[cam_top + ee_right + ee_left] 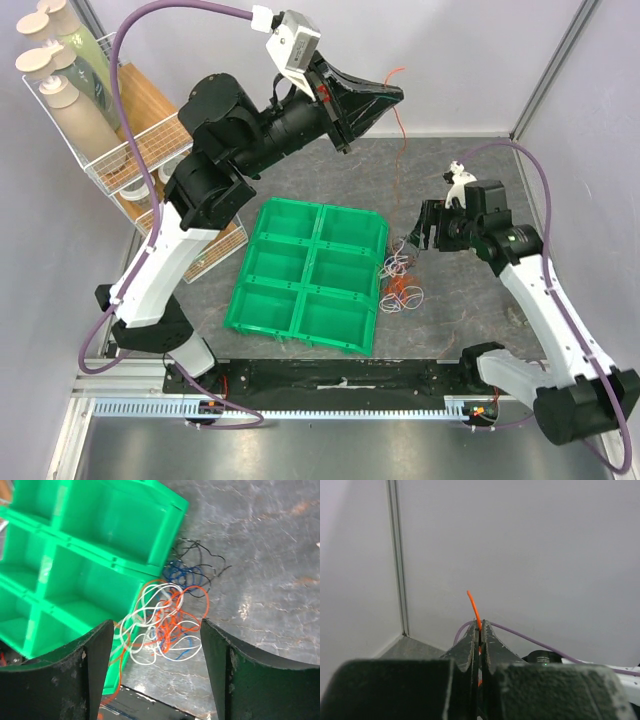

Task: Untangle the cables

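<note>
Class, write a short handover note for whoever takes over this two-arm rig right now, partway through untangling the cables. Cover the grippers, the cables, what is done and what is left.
Grippers: the left gripper is shut on the orange cable and raised high at the back. The right gripper is open over the tangle, holding nothing.
Cables: the orange strand runs down toward the tangle. White, orange, blue and black loops lie knotted on the table beside the green tray.
Done: one orange end lifted.
Left: separating every cable; none shows in the tray.

Bright even light, soft shadows; sheen on table (270, 595); wrist-view foreground blurred
</note>
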Available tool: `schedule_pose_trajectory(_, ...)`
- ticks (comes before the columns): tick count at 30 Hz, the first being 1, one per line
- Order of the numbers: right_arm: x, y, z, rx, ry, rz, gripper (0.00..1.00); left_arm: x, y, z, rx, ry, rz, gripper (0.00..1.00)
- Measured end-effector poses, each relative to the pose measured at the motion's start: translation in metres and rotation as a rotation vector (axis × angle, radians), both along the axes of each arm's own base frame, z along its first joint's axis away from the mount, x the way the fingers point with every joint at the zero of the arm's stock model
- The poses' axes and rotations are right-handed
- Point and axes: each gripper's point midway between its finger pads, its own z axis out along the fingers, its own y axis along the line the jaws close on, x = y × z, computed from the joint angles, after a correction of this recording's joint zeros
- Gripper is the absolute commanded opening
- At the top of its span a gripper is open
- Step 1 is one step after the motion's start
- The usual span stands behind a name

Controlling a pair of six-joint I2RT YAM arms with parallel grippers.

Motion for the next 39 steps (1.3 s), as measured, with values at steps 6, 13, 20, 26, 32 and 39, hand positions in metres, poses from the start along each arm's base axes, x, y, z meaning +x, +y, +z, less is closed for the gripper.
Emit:
schedule_pose_trajectory(6,-0.016,0.008,0.018,0.044,-0.033,0.033,0.73,-0.003,-0.001,0.002,-0.012,0.006,-0.019,0.02)
schedule_pose_trajectory(13,-0.013,0.018,-0.017,0.078,0.155,0.005,0.72,-0.012,-0.003,0.005,-0.024,0.011,-0.075,0.02)
schedule_pose_trajectory(20,-0.023,0.034,-0.053,0.146,0.341,0.021,0.68,-0.018,-0.005,0.005,-0.028,0.026,-0.114,0.02)
schedule_pose_trajectory(26,-0.043,0.038,-0.080,0.173,0.450,0.038,0.40,-0.025,-0.007,0.005,-0.030,0.042,-0.158,0.02)
schedule_pose_trajectory(32,-0.036,0.025,-0.102,0.104,0.478,-0.073,0.07,-0.026,-0.008,0.000,-0.017,0.058,-0.165,0.02)
schedule_pose_trajectory(39,-0.010,-0.039,-0.100,-0.210,0.359,-0.303,0.03,-0.025,0.035,0.020,-0.036,-0.012,-0.003,0.02)
